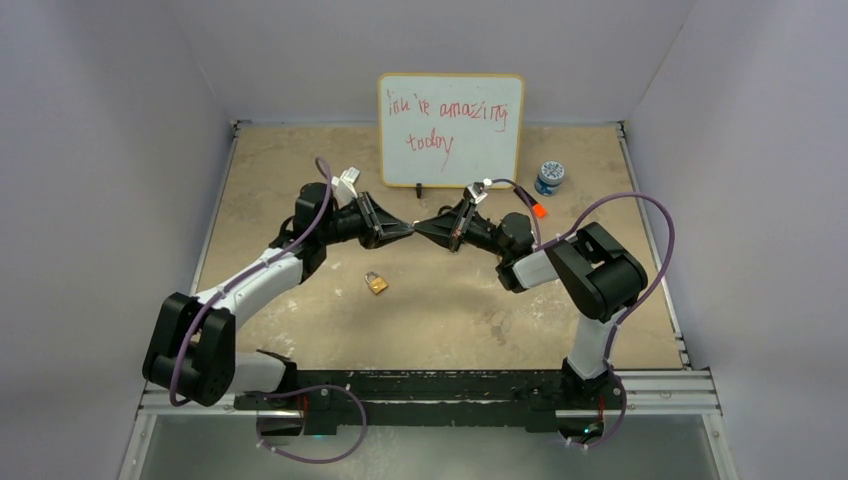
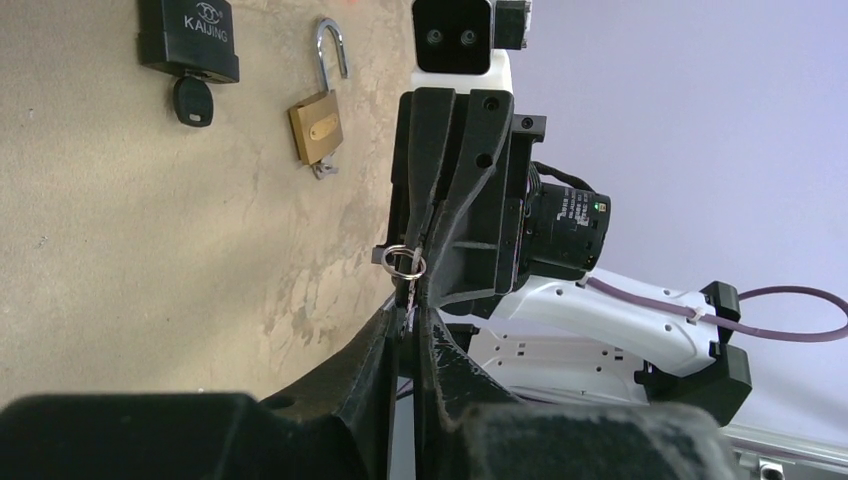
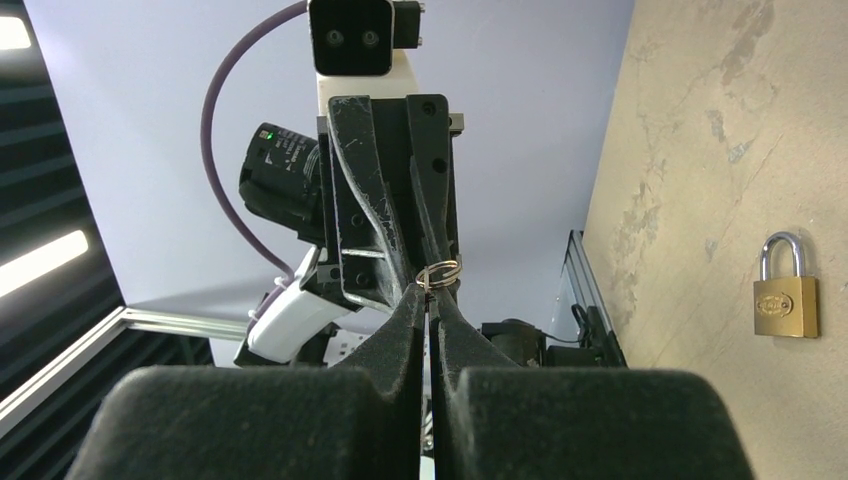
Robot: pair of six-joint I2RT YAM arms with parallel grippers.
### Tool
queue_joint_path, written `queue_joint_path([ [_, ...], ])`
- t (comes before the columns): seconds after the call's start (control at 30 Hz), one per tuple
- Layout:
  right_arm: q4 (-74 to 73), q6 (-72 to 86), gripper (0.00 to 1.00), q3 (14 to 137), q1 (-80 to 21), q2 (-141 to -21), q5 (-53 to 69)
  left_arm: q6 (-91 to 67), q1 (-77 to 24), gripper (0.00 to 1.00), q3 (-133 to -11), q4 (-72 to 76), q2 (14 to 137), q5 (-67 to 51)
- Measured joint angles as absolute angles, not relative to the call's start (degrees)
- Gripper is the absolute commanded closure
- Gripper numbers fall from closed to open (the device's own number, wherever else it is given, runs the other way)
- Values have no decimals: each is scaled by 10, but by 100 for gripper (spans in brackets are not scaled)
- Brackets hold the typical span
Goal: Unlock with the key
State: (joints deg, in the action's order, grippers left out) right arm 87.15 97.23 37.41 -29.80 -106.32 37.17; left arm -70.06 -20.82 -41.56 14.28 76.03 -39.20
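Note:
My left gripper [image 1: 407, 232] and right gripper [image 1: 421, 229] meet tip to tip above the middle of the table. Between them is a small key on a metal ring [image 2: 405, 262]. In the left wrist view my left gripper [image 2: 410, 303] is closing on the thin key, with the ring just past its tips. In the right wrist view my right gripper [image 3: 431, 292] is shut at the same ring [image 3: 440, 272]. A brass padlock [image 1: 376, 284] lies on the table below and in front of the grippers. It also shows in the right wrist view [image 3: 786, 300].
A black padlock [image 2: 190, 40] marked KAIJING lies on the table with a black key [image 2: 192, 100] in it. A whiteboard [image 1: 450, 130] stands at the back. A small blue-and-white tub [image 1: 549, 177] sits to its right, and a small orange item [image 1: 539, 211] nearer.

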Motion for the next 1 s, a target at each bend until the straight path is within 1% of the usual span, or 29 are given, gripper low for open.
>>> queue_joint_path([
  [0.07,870,973,100,374,-298,-1063,372,-703,-208,100,-416,144,762,-392],
  [0.17,870,977,100,374,-298,-1063,371,-704,-208,100,-416,149,762,-392],
  [0.23,870,978,80,374,-298,-1063,372,-702,-209,100,-416,150,762,-392],
  [0.3,868,980,62,374,-298,-1063,374,-693,-210,100,-417,146,762,-391],
  [0.37,867,978,52,372,-295,-1063,377,-670,-211,100,-427,120,761,-382],
  [0.43,867,978,46,365,-291,-1056,382,-635,-212,100,-451,68,761,-368],
  [0.57,870,974,41,339,-275,-1028,387,-540,-212,100,-537,-90,770,-322],
  [0.7,870,956,40,309,-244,-1002,389,-438,-212,100,-645,-266,821,-263],
  [0.8,835,910,39,302,-230,-974,393,-373,-212,100,-674,-355,849,-228],
  [0.9,738,824,38,305,-229,-921,397,-320,-212,100,-674,-424,854,-218],
  [0.93,675,776,37,314,-229,-894,394,-305,-212,100,-675,-438,854,-220],
  [1.0,532,670,33,349,-232,-839,380,-272,-215,100,-686,-461,854,-227],
])
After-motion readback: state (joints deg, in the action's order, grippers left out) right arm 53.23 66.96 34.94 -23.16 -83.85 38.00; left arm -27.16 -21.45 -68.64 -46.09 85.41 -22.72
